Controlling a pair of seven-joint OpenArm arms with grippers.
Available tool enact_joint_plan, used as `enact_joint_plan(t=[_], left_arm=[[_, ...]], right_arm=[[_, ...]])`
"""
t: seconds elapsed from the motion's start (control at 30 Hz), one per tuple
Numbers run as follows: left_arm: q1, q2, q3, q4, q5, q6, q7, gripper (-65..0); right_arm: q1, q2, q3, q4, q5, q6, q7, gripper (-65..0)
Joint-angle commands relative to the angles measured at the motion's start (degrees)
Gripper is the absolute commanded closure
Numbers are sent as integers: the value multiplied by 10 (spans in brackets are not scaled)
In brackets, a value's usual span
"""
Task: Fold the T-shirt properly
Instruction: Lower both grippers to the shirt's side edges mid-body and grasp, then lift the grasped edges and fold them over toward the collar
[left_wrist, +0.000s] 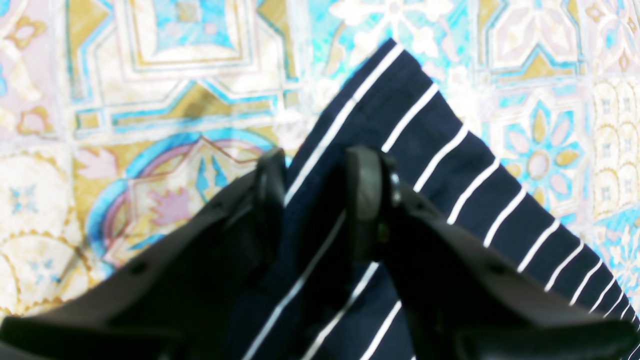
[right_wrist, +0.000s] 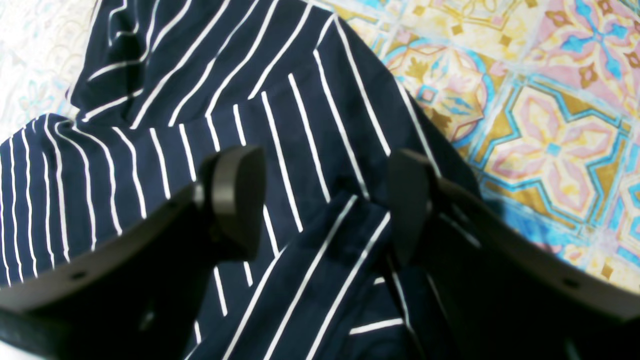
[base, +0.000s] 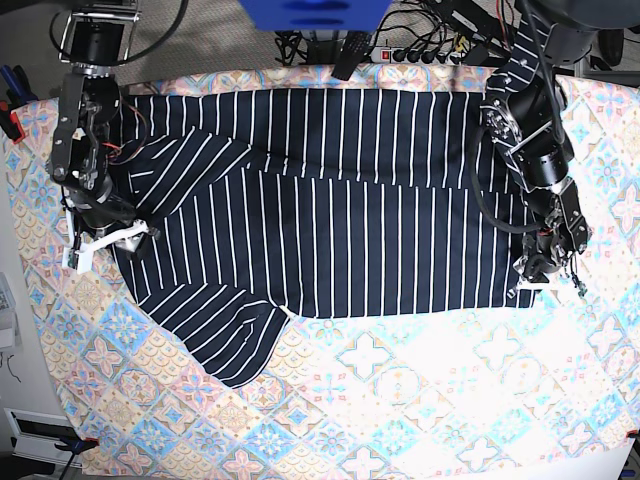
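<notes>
Bright overhead light, wrist cams blurry

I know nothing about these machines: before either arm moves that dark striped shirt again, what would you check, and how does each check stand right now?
1. Left gripper has fabric between its fingers: ok, a corner of the dark navy white-striped T-shirt sits there.
2. That grip is firm: cannot tell.
3. Right gripper is ready to grasp: ok, fingers wide apart over the shirt.
4. Shirt lies flat: not ok, one sleeve end is folded over with creases.
5. Shirt fully on the pastel tile-patterned cloth: ok.
</notes>
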Motion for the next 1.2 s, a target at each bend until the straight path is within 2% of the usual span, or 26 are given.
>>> enact_joint_plan(t=[0.0, 0.27, 0.47, 0.57, 0.7, 0.8, 0.9, 1.03, 1.17], left_arm=[[-5, -6, 1, 6, -2, 1, -2, -204], [-1, -4, 1, 6, -5, 0, 4, -187], [-1, 4, 1, 8, -5, -1, 48, -57], [0, 4, 1, 8, -5, -1, 50, -5], [12, 4, 1, 23, -6, -2, 53, 0], [33, 19, 1, 65, -6, -12, 54, 0], [60, 29, 1, 145, -6, -38, 94, 0], [93, 46, -2, 239, -13, -39, 125, 0], [123, 45, 0, 302, -63, -42, 152, 0]], right_arm=[[8, 9, 5, 12, 1, 2, 11, -370], [8, 9, 5, 12, 1, 2, 11, -370], [8, 9, 5, 12, 1, 2, 11, -370], [8, 9, 5, 12, 1, 2, 11, -370], [8, 9, 4, 12, 1, 2, 11, -370], [8, 8, 4, 12, 1, 2, 11, -370], [9, 8, 4, 12, 1, 2, 11, -370], [27, 8, 4, 7, 0, 2, 12, -370], [46, 8, 3, -10, -1, 2, 11, -370]])
